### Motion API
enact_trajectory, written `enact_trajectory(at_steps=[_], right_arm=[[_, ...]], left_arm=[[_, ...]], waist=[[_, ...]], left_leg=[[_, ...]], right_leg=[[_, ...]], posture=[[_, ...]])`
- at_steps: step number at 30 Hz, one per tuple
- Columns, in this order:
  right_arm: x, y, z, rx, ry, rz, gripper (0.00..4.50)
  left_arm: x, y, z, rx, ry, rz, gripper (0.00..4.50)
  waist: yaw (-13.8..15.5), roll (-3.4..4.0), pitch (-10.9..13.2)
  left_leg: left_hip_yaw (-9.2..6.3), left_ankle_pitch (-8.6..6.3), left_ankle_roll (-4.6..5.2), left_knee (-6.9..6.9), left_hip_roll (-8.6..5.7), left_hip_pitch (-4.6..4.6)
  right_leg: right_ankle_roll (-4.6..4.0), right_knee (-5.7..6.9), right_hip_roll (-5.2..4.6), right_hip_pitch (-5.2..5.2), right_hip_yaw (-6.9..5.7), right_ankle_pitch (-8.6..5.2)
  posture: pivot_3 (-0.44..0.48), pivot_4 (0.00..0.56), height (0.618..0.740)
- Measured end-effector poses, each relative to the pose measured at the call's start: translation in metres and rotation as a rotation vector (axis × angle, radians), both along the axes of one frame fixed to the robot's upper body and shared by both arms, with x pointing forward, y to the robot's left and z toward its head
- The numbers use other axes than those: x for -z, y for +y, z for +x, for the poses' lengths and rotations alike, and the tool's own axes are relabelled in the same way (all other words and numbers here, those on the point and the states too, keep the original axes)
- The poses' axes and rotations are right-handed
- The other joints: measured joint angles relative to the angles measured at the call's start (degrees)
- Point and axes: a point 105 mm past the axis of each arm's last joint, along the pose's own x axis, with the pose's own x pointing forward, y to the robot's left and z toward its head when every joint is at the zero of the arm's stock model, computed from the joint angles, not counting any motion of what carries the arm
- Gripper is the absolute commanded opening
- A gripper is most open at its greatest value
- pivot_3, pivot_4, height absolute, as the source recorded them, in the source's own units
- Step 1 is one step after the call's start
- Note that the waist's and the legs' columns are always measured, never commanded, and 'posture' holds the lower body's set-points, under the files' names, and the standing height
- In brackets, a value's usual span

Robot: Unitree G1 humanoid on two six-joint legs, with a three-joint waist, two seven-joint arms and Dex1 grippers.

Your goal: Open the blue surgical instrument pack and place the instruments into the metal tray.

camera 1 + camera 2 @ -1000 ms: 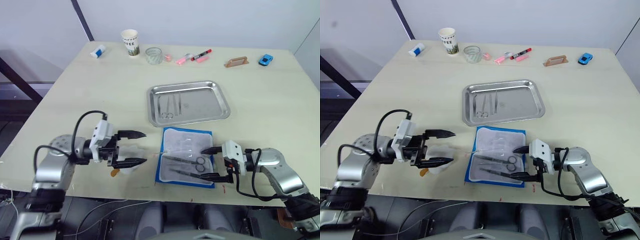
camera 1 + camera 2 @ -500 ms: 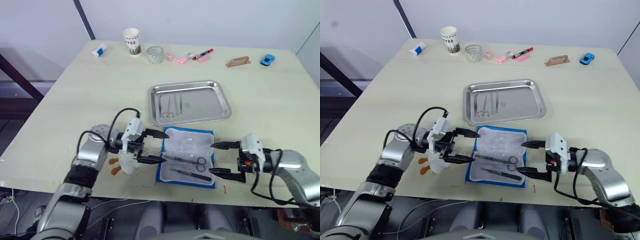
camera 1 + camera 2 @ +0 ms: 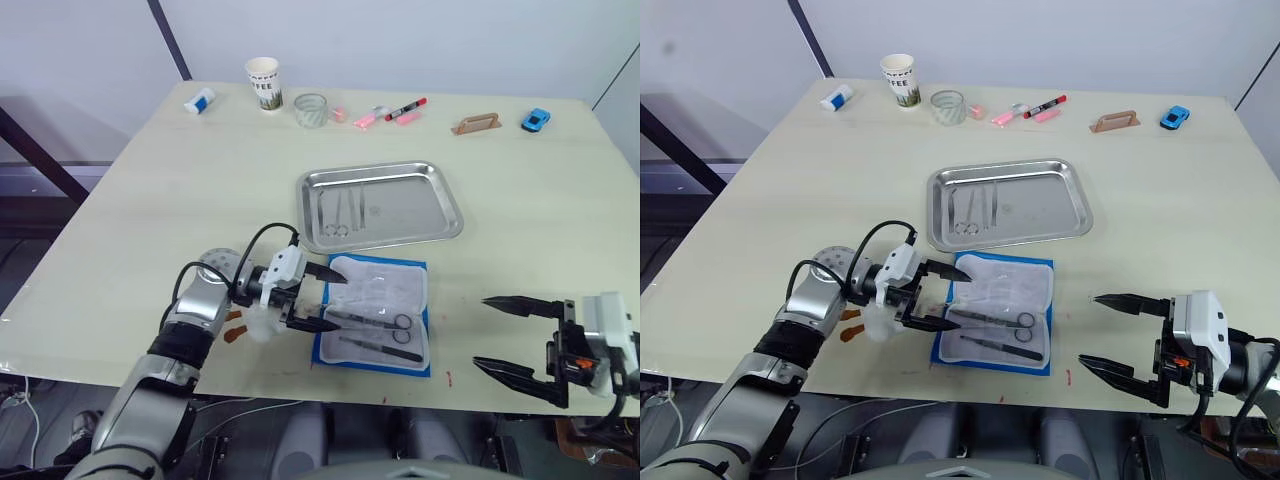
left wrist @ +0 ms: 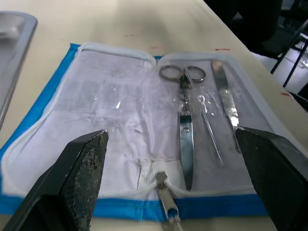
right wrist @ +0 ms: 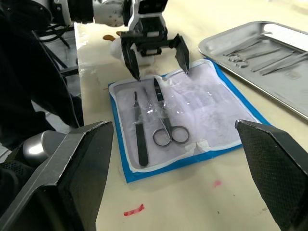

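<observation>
The blue surgical instrument pack [image 3: 385,290] lies open near the table's front edge, its pale lining up. Steel scissors [image 3: 378,320] and a second thin instrument [image 3: 382,349] lie on the lining. My left gripper [image 3: 333,298] is open at the pack's left edge, its fingers straddling the scissors' blade end without touching. Off to the pack's right, my right gripper [image 3: 481,333] is open and empty, well apart from it. The metal tray [image 3: 415,210] sits just behind the pack with a few instruments [image 3: 340,212] in its left half.
A white wad and orange scraps [image 3: 250,325] lie left of the pack. Along the far edge stand a paper cup [image 3: 263,82], a glass [image 3: 310,109], pink pens and a red marker [image 3: 403,108], a brown holder [image 3: 473,124] and a blue toy car [image 3: 535,120].
My left gripper has moved right, from beside the white wad to the pack's left edge. My right gripper has drawn back to the right, away from the pack, staying open.
</observation>
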Motion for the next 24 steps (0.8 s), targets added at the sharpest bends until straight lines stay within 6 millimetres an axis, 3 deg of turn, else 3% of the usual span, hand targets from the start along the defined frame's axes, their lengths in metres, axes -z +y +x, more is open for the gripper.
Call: enact_trajectory(at_steps=[15,24], right_arm=[[-0.011,0.009,-0.004,0.03,-0.028,0.023,4.45],[-0.024,0.017,0.007,0.028,-0.052,0.036,4.45]], left_arm=[[0.015,-0.008,0.012,0.036,-0.037,0.096,4.48],[0.016,-0.008,0.012,0.045,-0.039,0.094,4.48]], waist=[[0.0,0.03,-0.1],[0.0,0.15,-0.3]], left_leg=[[0.0,0.0,0.0,0.0,0.0,0.05],[-0.01,0.0,0.0,0.0,0.01,0.07]], right_leg=[[0.0,0.02,0.02,0.03,0.01,0.0],[-0.01,0.02,0.06,0.04,0.02,0.0]], posture=[[0.0,0.15,0.74],[0.0,0.15,0.74]])
